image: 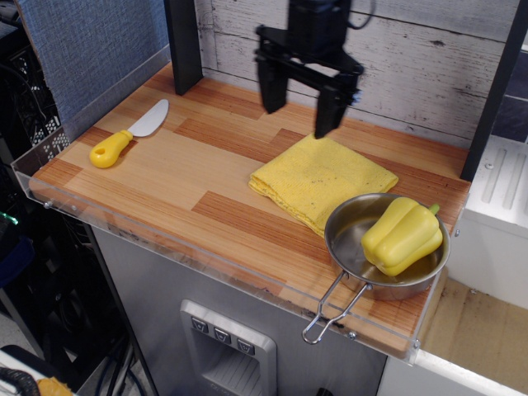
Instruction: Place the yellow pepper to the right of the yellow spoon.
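The yellow pepper (402,237), glossy with a green stem stub, lies in a steel pan (351,223) at the table's right front corner. The yellow spoon (128,135), with a yellow handle and pale grey blade, lies at the table's far left. My gripper (299,115) is open and empty, hanging above the back edge of the folded yellow cloth (322,176), left of and behind the pepper, far right of the spoon.
The pan's wire handle (330,309) sticks out over the front edge. A dark post (183,41) stands at the back left. A clear plastic rim (165,239) runs along the table's front and left edges. The wooden tabletop (198,173) lies between spoon and cloth.
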Robot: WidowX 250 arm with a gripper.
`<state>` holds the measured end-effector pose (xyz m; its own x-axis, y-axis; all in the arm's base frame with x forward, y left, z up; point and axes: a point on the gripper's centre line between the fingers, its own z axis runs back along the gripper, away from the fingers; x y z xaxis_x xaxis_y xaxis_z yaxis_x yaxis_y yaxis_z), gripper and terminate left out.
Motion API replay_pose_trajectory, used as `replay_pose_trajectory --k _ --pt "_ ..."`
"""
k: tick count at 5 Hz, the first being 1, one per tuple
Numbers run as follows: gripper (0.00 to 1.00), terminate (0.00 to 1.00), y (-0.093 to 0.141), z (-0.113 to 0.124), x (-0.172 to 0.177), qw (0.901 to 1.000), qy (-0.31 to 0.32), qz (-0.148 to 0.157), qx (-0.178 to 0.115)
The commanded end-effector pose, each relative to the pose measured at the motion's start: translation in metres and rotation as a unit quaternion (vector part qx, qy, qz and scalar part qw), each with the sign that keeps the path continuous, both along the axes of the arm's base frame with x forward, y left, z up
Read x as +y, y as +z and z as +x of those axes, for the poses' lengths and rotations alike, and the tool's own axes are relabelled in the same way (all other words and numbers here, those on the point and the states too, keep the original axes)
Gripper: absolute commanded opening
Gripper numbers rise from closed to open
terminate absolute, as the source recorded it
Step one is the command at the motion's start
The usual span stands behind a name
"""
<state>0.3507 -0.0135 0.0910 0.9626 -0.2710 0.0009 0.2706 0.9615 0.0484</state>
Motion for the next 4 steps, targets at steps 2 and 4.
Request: replay_pose_trajectory --k 2,4 --pt "1.00 0.00 0.004 -0.004 -0.049 0.9971 -0.069 -0.017 -0.028" --pt "1.00 0.00 -0.003 -0.009 -0.083 0.9938 -0.101 -0.043 -0.017"
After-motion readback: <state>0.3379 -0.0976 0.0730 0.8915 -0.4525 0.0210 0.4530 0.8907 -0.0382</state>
